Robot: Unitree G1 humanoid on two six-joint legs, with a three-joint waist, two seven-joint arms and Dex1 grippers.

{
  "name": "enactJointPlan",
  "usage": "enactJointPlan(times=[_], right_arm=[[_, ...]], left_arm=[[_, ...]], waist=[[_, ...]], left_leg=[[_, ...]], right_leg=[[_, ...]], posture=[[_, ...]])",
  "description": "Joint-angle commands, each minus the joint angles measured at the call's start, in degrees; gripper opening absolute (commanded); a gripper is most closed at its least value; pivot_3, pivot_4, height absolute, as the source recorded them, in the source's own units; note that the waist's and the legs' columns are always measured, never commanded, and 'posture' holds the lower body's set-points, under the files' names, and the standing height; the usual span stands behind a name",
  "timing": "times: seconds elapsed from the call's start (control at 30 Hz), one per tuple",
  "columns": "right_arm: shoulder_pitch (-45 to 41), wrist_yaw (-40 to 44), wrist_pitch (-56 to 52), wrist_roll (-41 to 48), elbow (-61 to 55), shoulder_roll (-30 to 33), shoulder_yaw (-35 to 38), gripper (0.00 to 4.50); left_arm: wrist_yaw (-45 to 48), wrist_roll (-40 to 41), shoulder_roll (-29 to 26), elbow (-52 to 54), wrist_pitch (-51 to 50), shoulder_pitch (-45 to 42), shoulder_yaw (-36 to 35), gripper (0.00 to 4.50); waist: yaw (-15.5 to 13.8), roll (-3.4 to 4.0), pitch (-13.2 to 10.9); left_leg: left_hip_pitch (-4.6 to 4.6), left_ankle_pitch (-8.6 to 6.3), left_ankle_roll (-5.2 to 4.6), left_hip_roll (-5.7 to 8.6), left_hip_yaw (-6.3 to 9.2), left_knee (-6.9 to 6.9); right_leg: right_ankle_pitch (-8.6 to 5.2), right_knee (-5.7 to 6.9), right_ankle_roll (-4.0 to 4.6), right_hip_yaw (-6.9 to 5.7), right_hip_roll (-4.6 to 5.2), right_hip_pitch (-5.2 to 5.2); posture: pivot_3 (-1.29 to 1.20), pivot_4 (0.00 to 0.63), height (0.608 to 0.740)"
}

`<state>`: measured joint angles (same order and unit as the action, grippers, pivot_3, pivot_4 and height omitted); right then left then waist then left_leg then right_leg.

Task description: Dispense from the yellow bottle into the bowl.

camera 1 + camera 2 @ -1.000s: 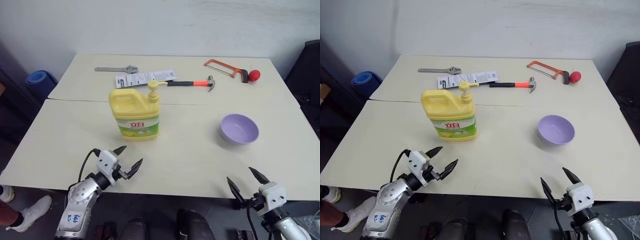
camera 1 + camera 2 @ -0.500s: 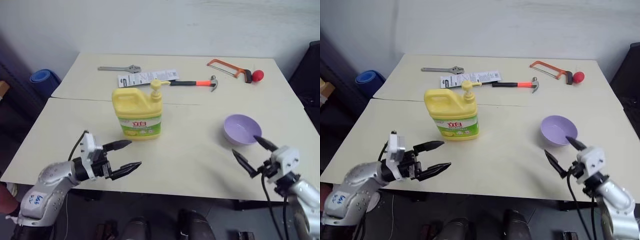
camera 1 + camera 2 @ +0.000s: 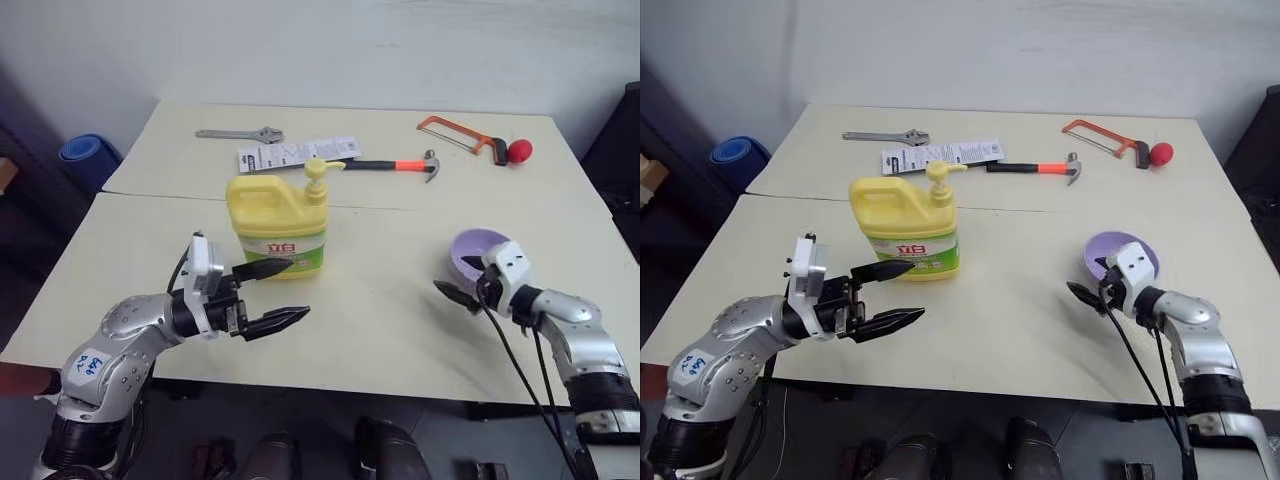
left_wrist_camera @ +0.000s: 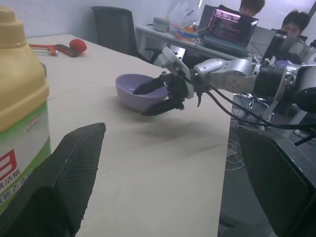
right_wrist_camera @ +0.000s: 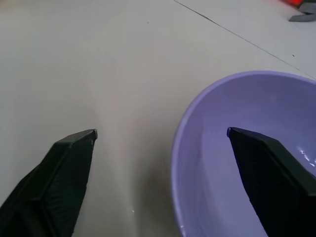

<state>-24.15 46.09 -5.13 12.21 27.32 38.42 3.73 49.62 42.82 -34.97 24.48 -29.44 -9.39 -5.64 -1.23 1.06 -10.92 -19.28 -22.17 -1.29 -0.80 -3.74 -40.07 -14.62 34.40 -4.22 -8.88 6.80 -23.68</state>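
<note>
Here, the right gripper [image 3: 1086, 283] straddled the near rim of the small lavender plastic bowl [image 3: 1137, 247] — one finger inside, one outside, jaws apart. The left gripper [image 3: 272, 292], wide open, hovered beside the upright yellow pump jug [image 3: 278, 226].

You're in an office-like lab: people [image 4: 249, 7] at an open laptop [image 4: 228, 24] on a cluttered desk [image 4: 197, 45], upper right of the left wrist view.

One yellow bottle [image 3: 277, 223], one bowl [image 3: 474, 253], one hammer [image 3: 385, 166].
</note>
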Motion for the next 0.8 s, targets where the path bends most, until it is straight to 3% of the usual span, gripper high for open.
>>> enactJointPlan(times=[0.03,0.33,0.47,0.5,0.6,0.8], right_arm=[[-0.69,-0.21,-0.5,-0.63,-0.58,-0.22,0.34,3.28],[-0.41,2.81,0.25,-1.56,-5.48,1.05,-0.16,0.02],[-4.09,7.72,-5.44,1.92,-16.02,2.52,-0.61,0.02],[-5.6,9.45,-7.27,2.33,-18.97,3.19,-1.53,0.0],[-10.19,12.07,-12.77,2.74,-24.39,3.89,-4.06,0.0],[-21.58,13.92,-23.05,2.17,-26.3,2.02,-9.69,0.0]], left_arm=[[-0.51,0.56,-0.51,2.55,0.19,0.43,-1.39,4.5],[-2.58,2.36,-0.44,2.33,-0.92,-1.77,-3.62,4.5],[-7.08,15.29,-1.52,2.16,-8.2,-8.98,-9.46,4.5],[-7.69,17.23,-2.57,1.62,-9.68,-11.43,-10.6,4.31],[-7.51,17.88,-5.42,-0.74,-11.75,-17.51,-11.09,3.59],[-6.72,8.62,-4.98,-10.93,-9.89,-32.29,-3.6,1.72]], waist=[[-0.05,0.0,0.0],[0.08,0.0,0.0],[0.07,-0.02,-0.16],[0.1,-0.03,-0.23],[0.57,0.01,-0.26],[0.05,-0.08,-0.3]], left_leg=[[0.0,0.01,0.02,-0.01,0.02,0.0],[0.03,0.04,0.08,-0.04,0.02,0.0],[0.01,0.05,0.1,-0.05,0.03,-0.01],[0.0,0.07,0.12,-0.06,0.05,-0.03],[0.05,0.1,0.16,-0.07,0.04,-0.03],[-0.03,0.11,0.19,-0.04,0.05,-0.02]], right_leg=[[0.0,0.0,0.0,0.0,-0.01,0.0],[0.01,0.03,0.02,0.05,-0.06,0.0],[0.01,0.05,0.03,0.07,-0.06,-0.02],[0.02,0.08,0.04,0.09,-0.05,-0.02],[0.06,0.1,0.08,0.13,-0.08,-0.04],[0.06,0.03,0.07,0.05,-0.23,-0.04]], posture=[[0.0,0.15,0.74],[0.0,0.15,0.74],[0.0,0.15,0.74],[0.0,0.15,0.74],[0.0,0.15,0.74],[0.0,0.15,0.74]])
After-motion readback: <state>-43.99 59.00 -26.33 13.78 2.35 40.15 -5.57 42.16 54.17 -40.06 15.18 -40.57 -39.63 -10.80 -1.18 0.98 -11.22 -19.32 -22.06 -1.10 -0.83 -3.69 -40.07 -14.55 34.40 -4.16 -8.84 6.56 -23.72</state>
